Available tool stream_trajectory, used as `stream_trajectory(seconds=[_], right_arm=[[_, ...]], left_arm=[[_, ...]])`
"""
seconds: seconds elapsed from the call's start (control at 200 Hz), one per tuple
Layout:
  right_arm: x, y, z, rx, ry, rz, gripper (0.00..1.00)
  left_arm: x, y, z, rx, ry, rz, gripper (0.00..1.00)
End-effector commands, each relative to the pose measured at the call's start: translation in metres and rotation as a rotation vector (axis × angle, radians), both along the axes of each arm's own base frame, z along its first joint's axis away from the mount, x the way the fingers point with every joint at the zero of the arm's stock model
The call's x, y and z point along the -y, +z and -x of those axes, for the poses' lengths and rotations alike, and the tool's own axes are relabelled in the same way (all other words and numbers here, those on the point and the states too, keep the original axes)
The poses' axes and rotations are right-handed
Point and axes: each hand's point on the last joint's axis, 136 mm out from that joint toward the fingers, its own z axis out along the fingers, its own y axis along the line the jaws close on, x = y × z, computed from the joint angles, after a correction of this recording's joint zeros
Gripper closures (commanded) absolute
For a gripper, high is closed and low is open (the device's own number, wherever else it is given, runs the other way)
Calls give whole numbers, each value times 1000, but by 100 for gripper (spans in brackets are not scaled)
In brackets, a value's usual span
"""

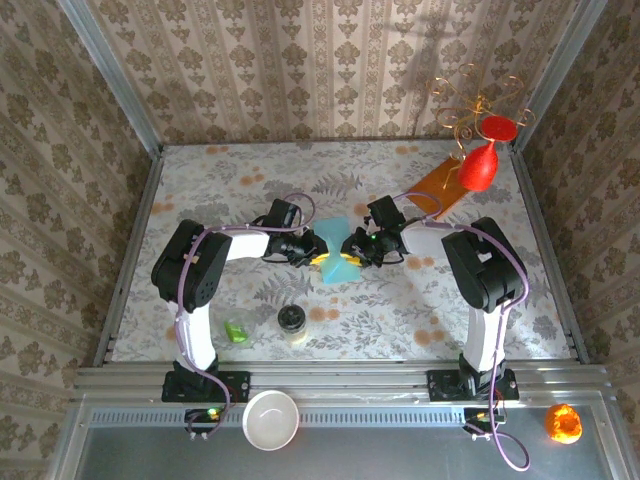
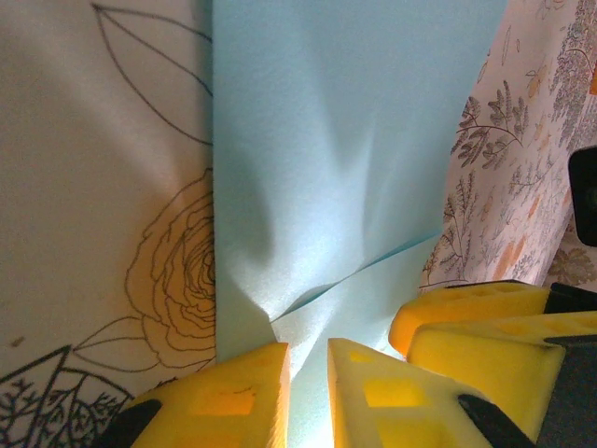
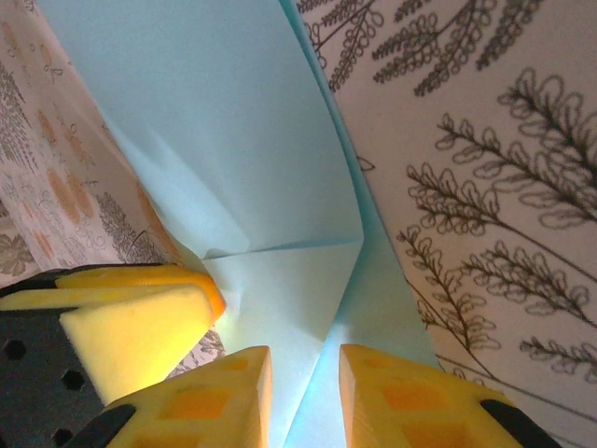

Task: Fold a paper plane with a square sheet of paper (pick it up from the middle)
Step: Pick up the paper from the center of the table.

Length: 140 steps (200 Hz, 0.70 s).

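paper: thin light blue square sheet of paper (image 1: 340, 268), creased, at centre frame in the top view, between both grippers
left gripper (image 1: 318, 252): yellow fingers clamped on the sheet's left side
right gripper (image 1: 358, 250): clamped on its right side
beneath: floral tabletop (image 1: 300, 180)

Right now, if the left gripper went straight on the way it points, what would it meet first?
The paper, pinched in the left gripper; pushing on would likely crumple it. The right gripper sits close beside that line, depth unclear.
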Motion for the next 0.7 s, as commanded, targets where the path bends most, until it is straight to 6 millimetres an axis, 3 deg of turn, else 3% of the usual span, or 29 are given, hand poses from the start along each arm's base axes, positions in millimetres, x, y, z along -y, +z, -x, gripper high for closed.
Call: stream_trajectory(seconds=[0.0,0.27,0.695], right_arm=[[0,-6,-3,-11,2,10,73],[-8,-1,-5,17,21,-34,78],[-14,7,-6,57,48,-70,80]], left_arm=[[-17,-31,16,-102,32,-77,80],[-17,-32,18,-106,29,-78,80],[-17,-31,17,-102,31,-76,80]])
